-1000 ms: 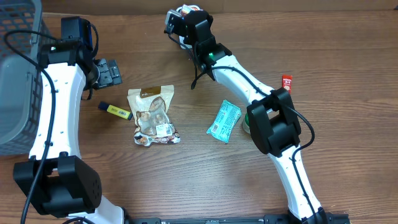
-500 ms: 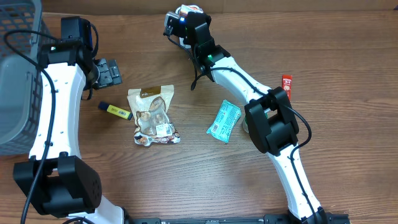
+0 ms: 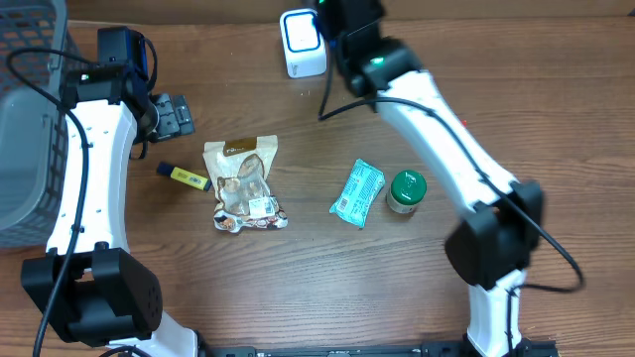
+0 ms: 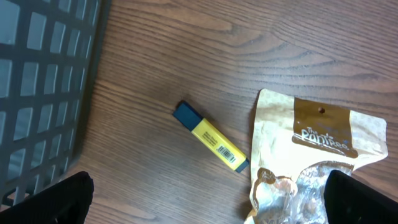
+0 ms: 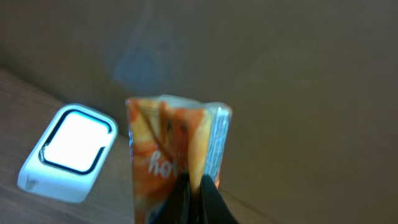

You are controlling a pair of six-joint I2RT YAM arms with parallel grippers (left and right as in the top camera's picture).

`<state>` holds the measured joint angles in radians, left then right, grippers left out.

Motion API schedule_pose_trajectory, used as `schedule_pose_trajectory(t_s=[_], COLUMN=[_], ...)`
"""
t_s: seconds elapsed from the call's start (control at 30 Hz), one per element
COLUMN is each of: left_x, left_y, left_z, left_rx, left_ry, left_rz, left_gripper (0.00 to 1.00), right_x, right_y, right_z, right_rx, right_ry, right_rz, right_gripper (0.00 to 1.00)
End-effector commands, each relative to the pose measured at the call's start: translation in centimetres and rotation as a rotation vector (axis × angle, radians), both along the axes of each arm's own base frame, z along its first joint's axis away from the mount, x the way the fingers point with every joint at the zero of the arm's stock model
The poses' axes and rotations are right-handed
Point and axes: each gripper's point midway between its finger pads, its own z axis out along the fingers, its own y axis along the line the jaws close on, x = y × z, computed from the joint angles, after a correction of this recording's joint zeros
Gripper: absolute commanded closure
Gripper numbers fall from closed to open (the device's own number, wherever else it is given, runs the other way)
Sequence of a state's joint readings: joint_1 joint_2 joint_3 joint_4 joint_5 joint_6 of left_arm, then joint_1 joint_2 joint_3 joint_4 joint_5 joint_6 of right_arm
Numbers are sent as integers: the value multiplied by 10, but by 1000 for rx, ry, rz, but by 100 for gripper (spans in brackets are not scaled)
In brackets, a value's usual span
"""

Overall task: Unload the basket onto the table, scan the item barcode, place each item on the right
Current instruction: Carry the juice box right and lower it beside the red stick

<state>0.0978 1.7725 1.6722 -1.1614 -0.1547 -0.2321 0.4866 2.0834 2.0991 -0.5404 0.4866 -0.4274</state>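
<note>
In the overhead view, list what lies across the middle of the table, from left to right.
grey basket → yellow highlighter → brown snack pouch → teal packet → green-lidded jar

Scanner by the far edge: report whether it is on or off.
On. The scanner shows a bright white glowing window in the overhead and right wrist views.

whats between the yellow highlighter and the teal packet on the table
The brown snack pouch lies between the yellow highlighter and the teal packet; the overhead view shows it.
</note>
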Motion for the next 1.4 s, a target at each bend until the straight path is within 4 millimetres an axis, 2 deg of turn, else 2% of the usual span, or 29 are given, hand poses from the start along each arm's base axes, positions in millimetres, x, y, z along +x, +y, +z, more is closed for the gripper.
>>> schedule_pose_trajectory(t_s=[0.0, 0.1, 0.17, 0.23, 0.33, 0.47, 0.67, 0.87, 0.9, 0.97, 1.0, 1.07, 1.2, 1.3, 1.37], left_x=[-1, -1, -1, -1, -1, -1, -1, -1, -1, -1, -1, -1, -1, -1, -1], left_y=[-1, -1, -1, -1, -1, -1, -1, -1, -1, -1, -1, -1, -1, -1, -1], left_z=[5, 5, 5, 5, 5, 5, 5, 5, 5, 5, 5, 5, 5, 5, 5], left_rx=[13, 13, 13, 13, 13, 13, 12, 13, 13, 13, 13, 13, 13, 13, 13], left_ry=[-10, -10, -10, -10, -10, -10, -10, -10, -10, -10, -10, -10, -10, -10, -10], left_rz=[-12, -12, -12, -12, -12, -12, -12, -12, -12, -12, -12, -12, -12, -12, -12], left_gripper=[0, 0, 0, 0, 0, 0, 0, 0, 0, 0, 0, 0, 0, 0, 0], right_x=[-16, -40, -61, -82, -105, -125, -142, -151, -154, -157, -158, -158, -155, -162, -168], right_y=[-66, -110, -130, -150, -164, -176, -180, -187, -189, -189, -190, -189, -187, -187, -187], right_z=[-26, -69, -94, -110, -124, -139, -173, -235, -241, -252, -255, -258, -258, -259, -259], right_rx=[157, 208, 285, 386, 503, 555, 523, 479, 468, 466, 465, 467, 481, 471, 462], right_ry=[151, 358, 504, 626, 770, 897, 981, 1003, 1004, 1008, 1010, 1007, 1001, 1029, 1049], right_rz=[-239, -368, -439, -532, -605, -647, -687, -720, -728, -730, -730, -728, -718, -728, -736], right_gripper=[96, 96, 96, 96, 96, 96, 96, 96, 93, 79, 71, 65, 65, 72, 72])
